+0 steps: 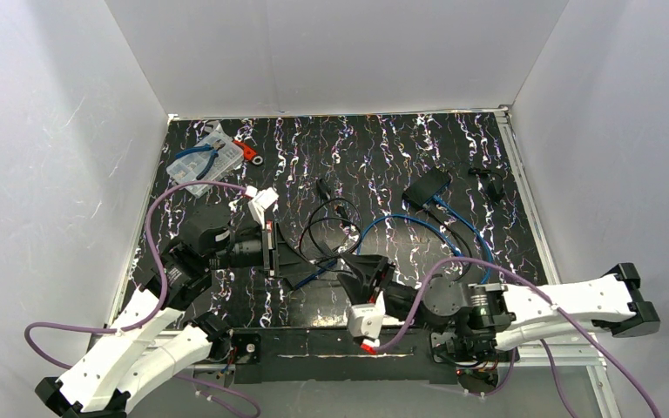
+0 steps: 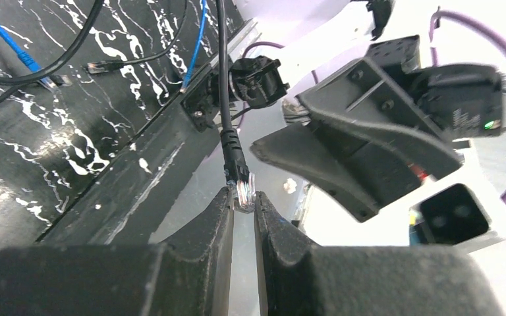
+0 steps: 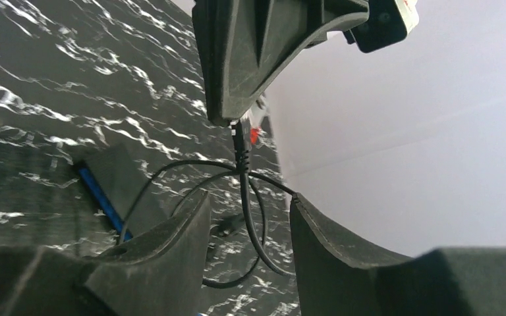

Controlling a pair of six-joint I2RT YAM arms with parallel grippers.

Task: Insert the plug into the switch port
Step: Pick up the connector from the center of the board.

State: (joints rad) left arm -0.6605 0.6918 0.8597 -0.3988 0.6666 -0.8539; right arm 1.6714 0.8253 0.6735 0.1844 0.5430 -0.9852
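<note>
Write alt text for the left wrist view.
The left gripper pinches the clear plug of a black cable, which runs up and away past the edge of the black marbled table. The right gripper faces it from the right, jaws apart.

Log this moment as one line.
left gripper: shut on plug | right gripper: open, cable ahead | plug: not yet in switch
</note>
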